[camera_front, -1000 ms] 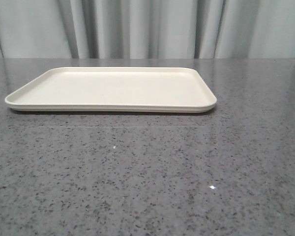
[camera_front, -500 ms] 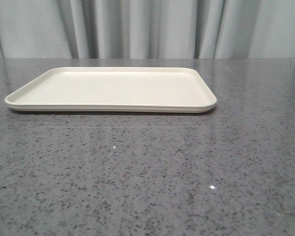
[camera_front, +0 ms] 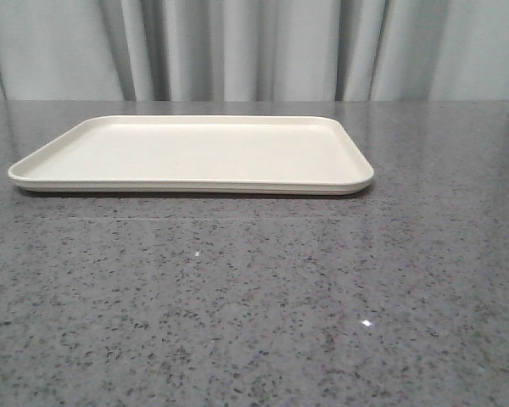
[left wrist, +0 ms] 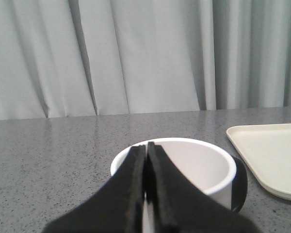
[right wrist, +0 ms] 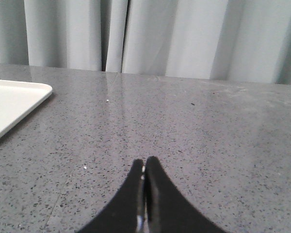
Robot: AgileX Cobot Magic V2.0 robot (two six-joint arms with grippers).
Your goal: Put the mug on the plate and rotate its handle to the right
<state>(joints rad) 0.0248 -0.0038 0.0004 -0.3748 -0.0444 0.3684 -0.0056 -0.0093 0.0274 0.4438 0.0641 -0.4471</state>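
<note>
White mug (left wrist: 184, 165): on the counter just left of the plate (left wrist: 276, 160), handle (left wrist: 240, 182) toward it.
Left gripper (left wrist: 146, 179): fingers pressed together, holding nothing, hovering above the mug's near rim.
Right gripper (right wrist: 144, 194): closed, empty.
Tip: open wide before descending, straddle the wall, avoid the handle.

Nothing stands on the plate (camera_front: 195, 153); counter (camera_front: 254, 305) around lies open.

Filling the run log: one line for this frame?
left gripper: shut, over mug | right gripper: shut, nothing held | plate: bare | mug on table, off plate
</note>
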